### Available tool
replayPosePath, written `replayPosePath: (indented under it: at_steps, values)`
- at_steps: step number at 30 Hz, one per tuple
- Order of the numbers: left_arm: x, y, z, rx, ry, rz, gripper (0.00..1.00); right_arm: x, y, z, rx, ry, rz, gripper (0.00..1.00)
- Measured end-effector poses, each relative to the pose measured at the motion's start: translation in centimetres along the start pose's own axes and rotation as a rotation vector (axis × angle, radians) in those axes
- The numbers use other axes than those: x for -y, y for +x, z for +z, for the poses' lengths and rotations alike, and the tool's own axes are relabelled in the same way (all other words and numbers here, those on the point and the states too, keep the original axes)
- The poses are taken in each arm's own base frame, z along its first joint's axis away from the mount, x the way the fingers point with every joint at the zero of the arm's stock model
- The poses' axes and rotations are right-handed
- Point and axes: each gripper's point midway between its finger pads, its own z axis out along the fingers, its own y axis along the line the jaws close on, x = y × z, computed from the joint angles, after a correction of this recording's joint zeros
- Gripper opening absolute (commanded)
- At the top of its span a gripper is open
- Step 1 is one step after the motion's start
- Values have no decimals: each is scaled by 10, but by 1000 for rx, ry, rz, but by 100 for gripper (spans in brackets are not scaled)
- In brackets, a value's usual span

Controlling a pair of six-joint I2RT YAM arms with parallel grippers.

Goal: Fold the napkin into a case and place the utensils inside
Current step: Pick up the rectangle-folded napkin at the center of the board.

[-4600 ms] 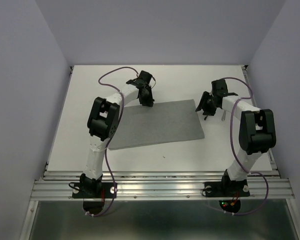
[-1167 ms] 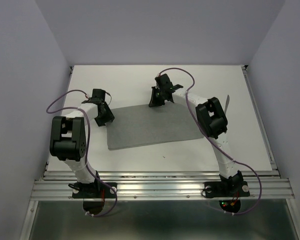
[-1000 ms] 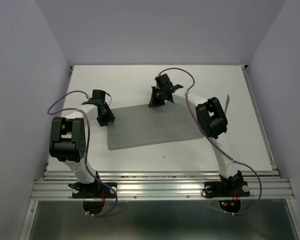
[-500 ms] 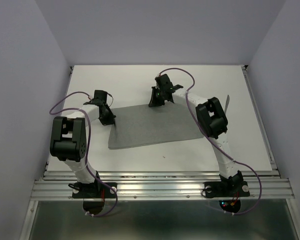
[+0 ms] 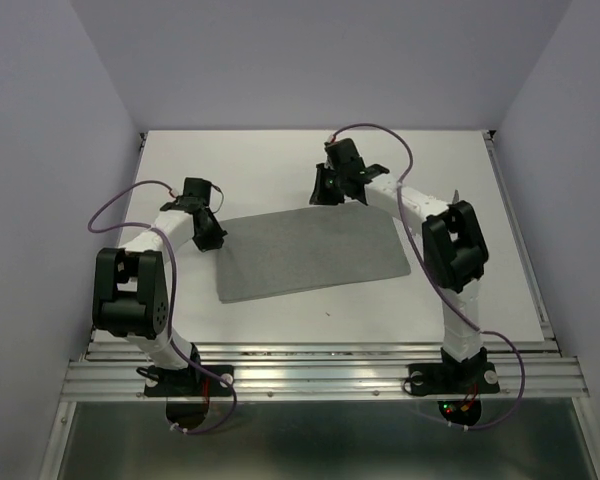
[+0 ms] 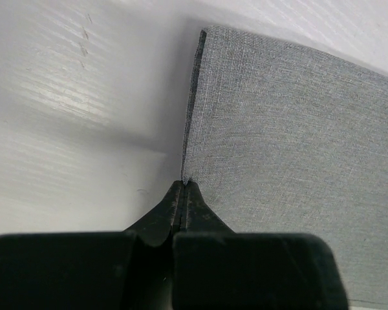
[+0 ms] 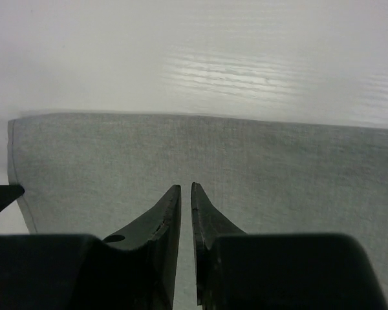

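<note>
The grey napkin lies flat in the middle of the white table. My left gripper is at its far left corner, shut on the cloth's edge, which is raised slightly off the table there. My right gripper hovers over the napkin's far edge. Its jaws stand a narrow slit apart with nothing between them, and grey cloth shows below. One slim silver utensil pokes out beside the right arm's upper link. I cannot tell whether it is fork or knife.
White walls close in the table at the back and on both sides. A metal rail with both arm bases runs along the near edge. The right arm's elbow hangs over the table to the right of the napkin.
The left gripper has shut on the napkin's left corner. The right gripper's jaws have parted a little and it has shifted slightly right and back, its elbow swinging right. The napkin's right end is about where it was.
</note>
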Motion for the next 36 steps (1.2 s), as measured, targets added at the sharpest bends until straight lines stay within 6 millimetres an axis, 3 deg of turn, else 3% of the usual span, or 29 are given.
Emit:
replayPosePath:
  at_steps: [3, 6, 10, 13, 16, 22, 25, 30, 33, 36]
  values:
    - [1, 1, -1, -4, 8, 3, 0, 21, -3, -25, 23, 33, 17, 18]
    - [4, -1, -5, -1, 24, 8, 0, 73, -5, -45, 40, 128, 71, 18]
    - [8, -7, -13, 15, 40, 17, 0, 160, 0, -58, 42, 299, 163, 17]
    - [14, -16, -21, 40, 60, 22, 0, 182, 15, -60, 3, 341, 183, 16]
    - [18, -22, -27, 59, 75, 25, 0, 163, 19, -56, -16, 298, 158, 16]
    - [26, -27, -36, 64, 108, 28, 0, 74, 1, -24, -2, 123, 43, 16]
    - [29, -29, -40, 66, 122, 30, 0, 43, 3, -4, -24, 49, 18, 16]
    - [36, -35, -47, 73, 146, 34, 0, 24, 12, 36, -70, -2, 25, 16]
    - [40, -39, -50, 80, 160, 34, 0, 24, 21, 53, -98, -3, 36, 16]
    - [46, -42, -55, 83, 179, 35, 0, 17, 16, 62, -93, -23, 49, 16]
